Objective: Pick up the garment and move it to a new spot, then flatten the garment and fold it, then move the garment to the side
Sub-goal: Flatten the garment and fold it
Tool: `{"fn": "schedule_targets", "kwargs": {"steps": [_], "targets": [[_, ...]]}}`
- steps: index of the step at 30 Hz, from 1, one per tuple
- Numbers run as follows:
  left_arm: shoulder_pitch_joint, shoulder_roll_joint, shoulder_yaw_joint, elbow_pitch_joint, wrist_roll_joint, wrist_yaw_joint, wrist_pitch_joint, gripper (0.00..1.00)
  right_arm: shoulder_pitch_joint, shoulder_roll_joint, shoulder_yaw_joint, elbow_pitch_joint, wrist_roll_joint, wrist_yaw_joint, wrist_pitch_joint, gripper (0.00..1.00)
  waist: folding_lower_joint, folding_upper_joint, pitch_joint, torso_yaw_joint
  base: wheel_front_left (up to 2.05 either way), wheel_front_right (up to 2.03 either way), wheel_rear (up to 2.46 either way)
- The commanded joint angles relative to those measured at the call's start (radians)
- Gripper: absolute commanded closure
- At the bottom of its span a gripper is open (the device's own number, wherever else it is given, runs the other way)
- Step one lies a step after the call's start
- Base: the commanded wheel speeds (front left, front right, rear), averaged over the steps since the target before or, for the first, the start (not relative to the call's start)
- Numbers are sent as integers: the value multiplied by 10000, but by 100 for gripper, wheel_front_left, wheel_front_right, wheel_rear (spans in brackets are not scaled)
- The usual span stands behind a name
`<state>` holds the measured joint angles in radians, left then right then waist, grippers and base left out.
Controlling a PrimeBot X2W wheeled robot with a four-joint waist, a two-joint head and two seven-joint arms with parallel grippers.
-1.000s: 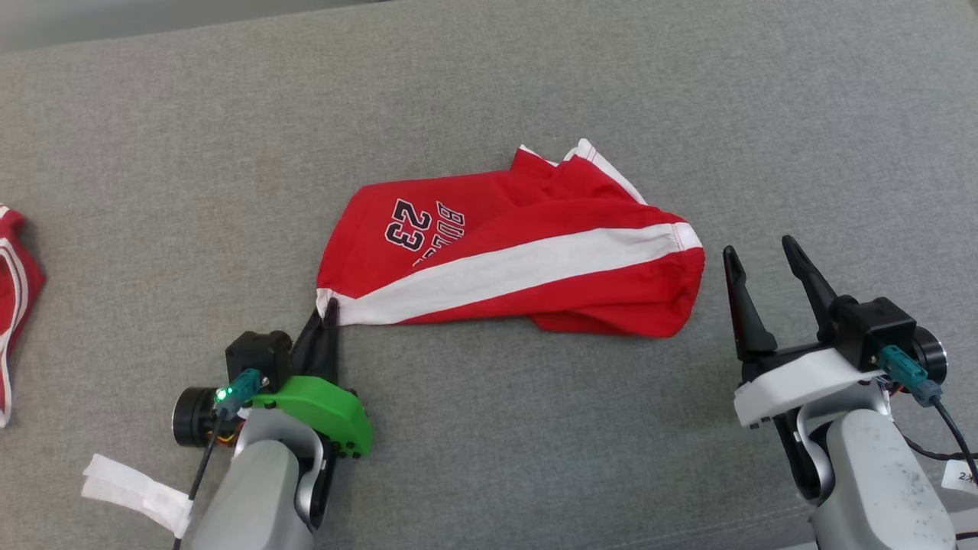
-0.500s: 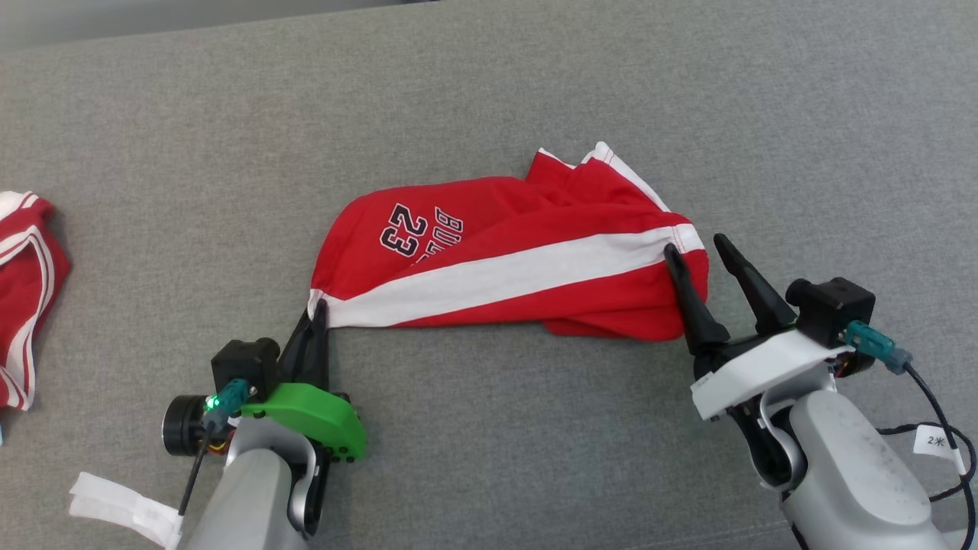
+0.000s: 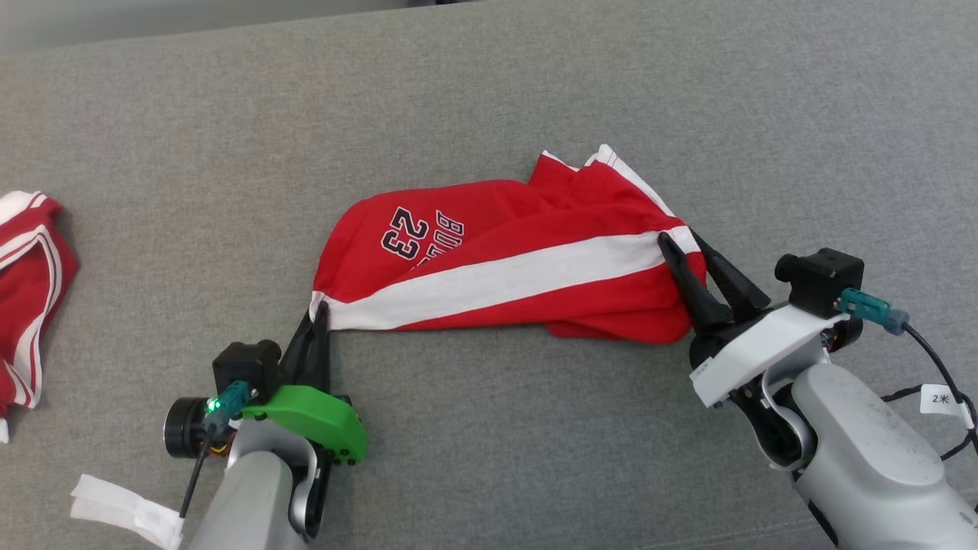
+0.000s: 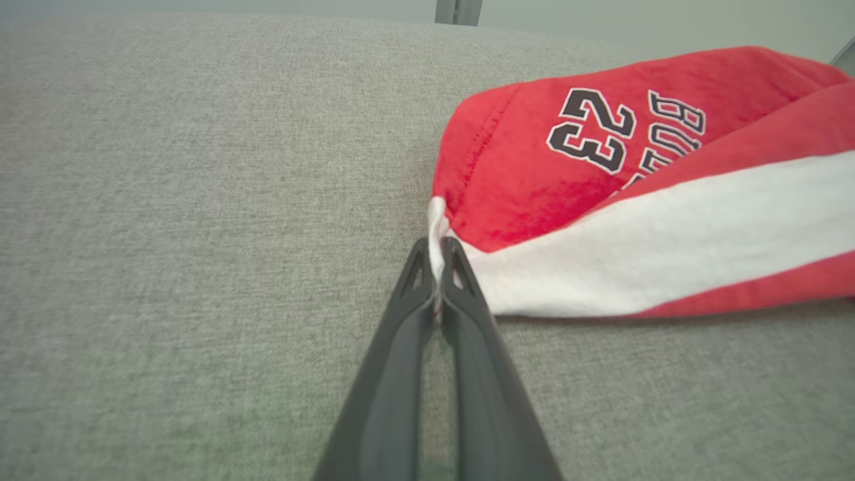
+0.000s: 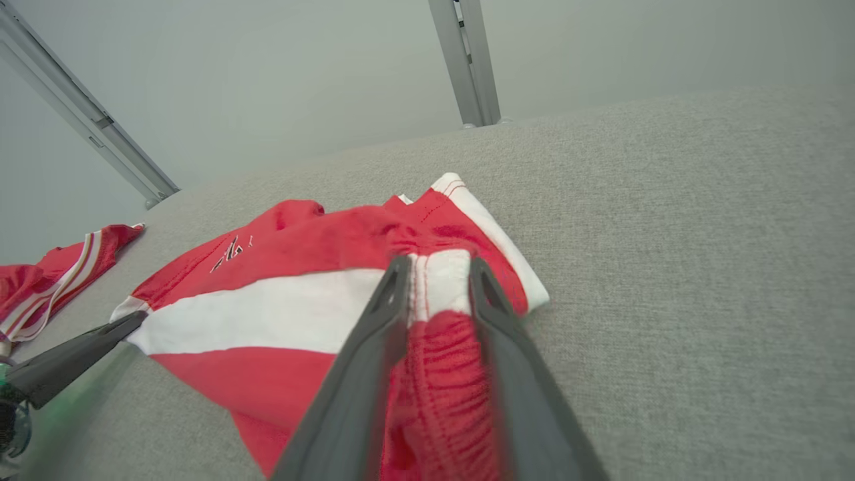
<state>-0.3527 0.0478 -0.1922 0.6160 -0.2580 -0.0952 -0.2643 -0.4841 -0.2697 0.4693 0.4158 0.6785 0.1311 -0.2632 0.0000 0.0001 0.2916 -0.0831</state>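
A second red garment [image 3: 30, 290] lies at the far left edge of the bench [image 3: 489, 92]. The left hand [image 3: 321, 308] is closed, pinching the white-striped corner of the garment [image 3: 497, 267], which lies crumpled mid-bench with the number 23 showing. The right hand [image 3: 678, 237] is narrow, its fingers straddling the garment's right end; a firm grip cannot be confirmed.

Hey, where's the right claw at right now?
In the head view, the right claw is at the right end of the red shorts, fingers either side of the white stripe's end.
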Motion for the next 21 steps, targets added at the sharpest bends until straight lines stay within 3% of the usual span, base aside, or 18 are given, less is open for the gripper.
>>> {"fn": "schedule_targets", "kwargs": {"steps": [1, 3, 4, 12, 18, 21], "targets": [[179, 56, 23, -2, -83, 52, -2, 100, -52, -99, 69, 4, 97, -7, -22, 63, 0, -1, -32, 1, 0, 0, 0], [181, 56, 43, 7, -71, 56, -2, 100, -53, -158, 180, 23, 205, -7, -22, 82, 0, -1, -57, 0, 0, 0, 0], [176, 56, 56, 6, -57, 55, -1, 100, -61, -182, 230, 53, 241, -7, -21, 100, 0, -1, -71, -2, 0, 0, 0], [297, 58, 198, -524, -126, -60, -3, 100, -115, -257, -106, -506, -122, -7, -22, 100, 0, -1, -433, 72, 0, 0, 0], [121, 62, 510, -2002, 151, -232, -3, 100, -131, -366, -368, -1627, -381, -7, -22, 100, 0, -1, -1174, 252, 0, 0, 0], [-294, 340, 621, -2924, 356, -314, -3, 100, -345, -615, -364, -2237, -375, -7, -22, 100, 0, -1, -1583, 387, 0, 0, 0]]}}
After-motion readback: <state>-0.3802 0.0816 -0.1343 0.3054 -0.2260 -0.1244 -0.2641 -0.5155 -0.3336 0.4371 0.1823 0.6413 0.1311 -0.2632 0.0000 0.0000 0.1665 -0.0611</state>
